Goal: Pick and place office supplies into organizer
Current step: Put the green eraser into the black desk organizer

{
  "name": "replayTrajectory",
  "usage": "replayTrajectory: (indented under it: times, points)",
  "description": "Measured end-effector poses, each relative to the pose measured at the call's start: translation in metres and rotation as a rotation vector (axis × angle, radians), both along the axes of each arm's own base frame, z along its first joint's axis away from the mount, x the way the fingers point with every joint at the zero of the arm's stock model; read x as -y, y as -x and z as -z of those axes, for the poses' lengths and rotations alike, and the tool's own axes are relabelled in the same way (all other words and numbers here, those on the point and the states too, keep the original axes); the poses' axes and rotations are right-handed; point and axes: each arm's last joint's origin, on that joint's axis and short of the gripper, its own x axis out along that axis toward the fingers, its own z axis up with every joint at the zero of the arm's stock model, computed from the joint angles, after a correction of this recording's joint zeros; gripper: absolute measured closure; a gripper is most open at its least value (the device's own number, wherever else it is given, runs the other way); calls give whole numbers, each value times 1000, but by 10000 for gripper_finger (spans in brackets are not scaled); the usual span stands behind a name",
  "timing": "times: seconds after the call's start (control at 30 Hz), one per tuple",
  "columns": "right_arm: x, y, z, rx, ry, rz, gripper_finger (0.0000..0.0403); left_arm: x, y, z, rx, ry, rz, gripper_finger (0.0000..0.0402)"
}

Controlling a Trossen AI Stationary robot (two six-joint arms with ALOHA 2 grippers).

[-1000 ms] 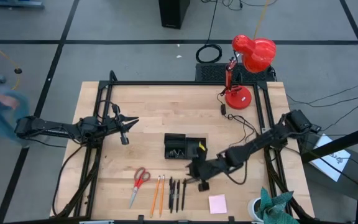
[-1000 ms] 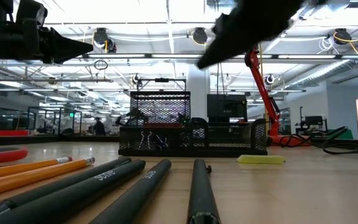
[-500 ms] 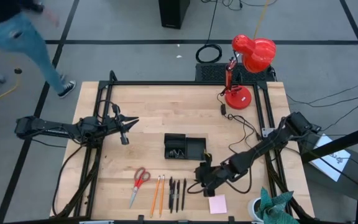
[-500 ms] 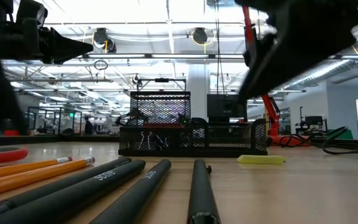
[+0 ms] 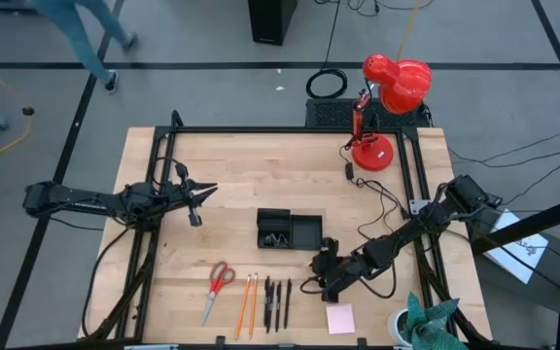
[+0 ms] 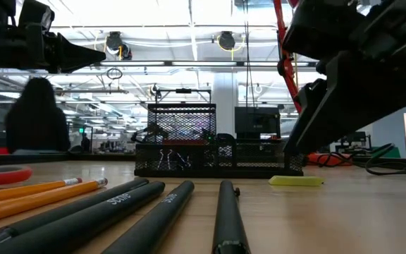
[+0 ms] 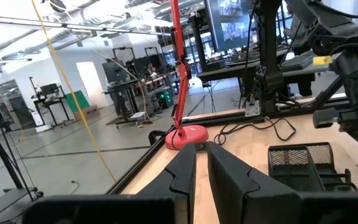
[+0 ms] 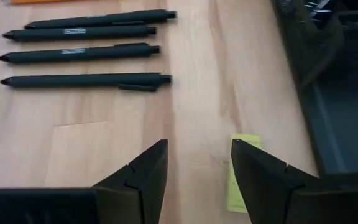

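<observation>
Right hand [image 5: 325,275] spread open above the bench [image 5: 241,175]; organizer [image 5: 289,230] at centre, most supplies not yet loaded.

Counted on the bench: one pair of red-handled scissors [image 5: 218,288], two orange pencils [image 5: 247,303], four black pens [image 8: 82,53] by the right wrist view, one small yellow block [image 8: 240,176] on the wood beside the organizer, one pink sticky-note pad [image 5: 340,318] at 5 o'clock. Black clips [image 5: 276,236] lie in the organizer's left compartment; number cannot be told. The right hand's fingers straddle bare wood just beside the yellow block, grasping nothing. Left hand [image 5: 194,201] waits at 9 o'clock, fingers nearly together, nothing between them. Red desk lamp [image 5: 385,107] stands at 1 o'clock, its cable trailing toward the right arm. A person [image 6: 37,116] shows beyond the bench. Some pens carry pale lettering, unreadable.
</observation>
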Motion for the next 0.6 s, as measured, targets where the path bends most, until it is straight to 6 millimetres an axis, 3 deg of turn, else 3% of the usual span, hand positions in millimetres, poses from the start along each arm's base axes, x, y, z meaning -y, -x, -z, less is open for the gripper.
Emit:
replayTrajectory:
  times: [0.6]
  points:
    - [6, 6, 11, -19, 71, 66, 231, 0, 0, 1, -7, -6, -1, 353]
